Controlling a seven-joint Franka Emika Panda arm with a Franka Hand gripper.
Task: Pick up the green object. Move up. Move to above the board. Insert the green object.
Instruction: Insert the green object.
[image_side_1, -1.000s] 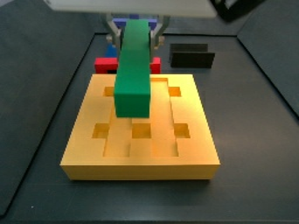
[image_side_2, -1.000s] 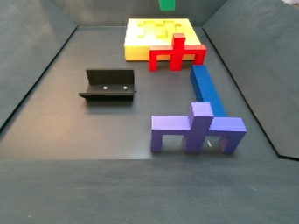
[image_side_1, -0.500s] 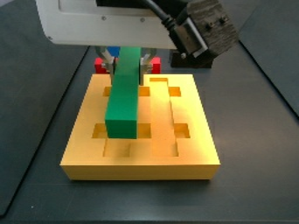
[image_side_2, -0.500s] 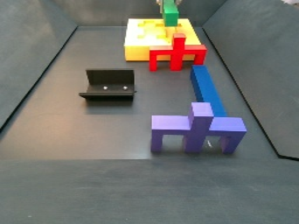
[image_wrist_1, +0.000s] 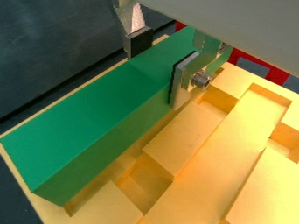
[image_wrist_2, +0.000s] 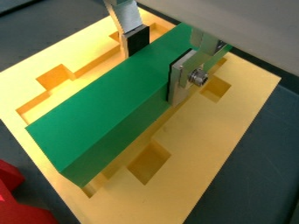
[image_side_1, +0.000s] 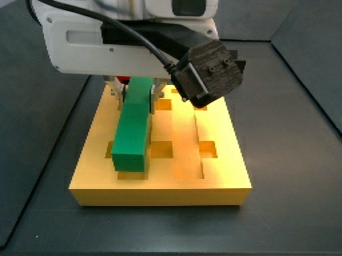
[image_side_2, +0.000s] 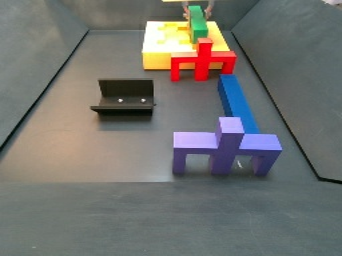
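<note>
Gripper (image_wrist_2: 160, 54): low over the far part of the board, jaws closed onto the green object, one silver plate on each long side face; in both wrist views pads pressed flat against the bar.
Fingers (image_wrist_1: 187, 77): gripping near the middle of the bar, its length running out toward both the near and far sides.
Green object (image_side_1: 134, 129): held above the left half of the board in a side view, about level, at or just above the board top; contact there not clear.
Long axis: runs near to far, parallel with the board's lengthwise grooves; in a wrist view (image_wrist_2: 111, 111) the bar sits along a groove line, over the square pockets on that side.
Key relation: bar directly under the jaws and lined up lengthwise with the slot beneath; remaining travel judged to be straight down, with little sideways correction left.
Board (image_side_1: 227, 165): yellow-orange slab on the bench, right-hand pockets open and unoccupied.
Stage: judged as the insertion step, bar not yet seated flush.
Risk: either end could catch on a groove edge before the bar drops.
Red cross-shaped block (image_side_2: 203, 62): just beside the board's edge, clear of the bar.
Blue block (image_side_2: 234, 100): further off on the bench.
Fixture (image_side_2: 123, 98): well apart from the board.
</note>
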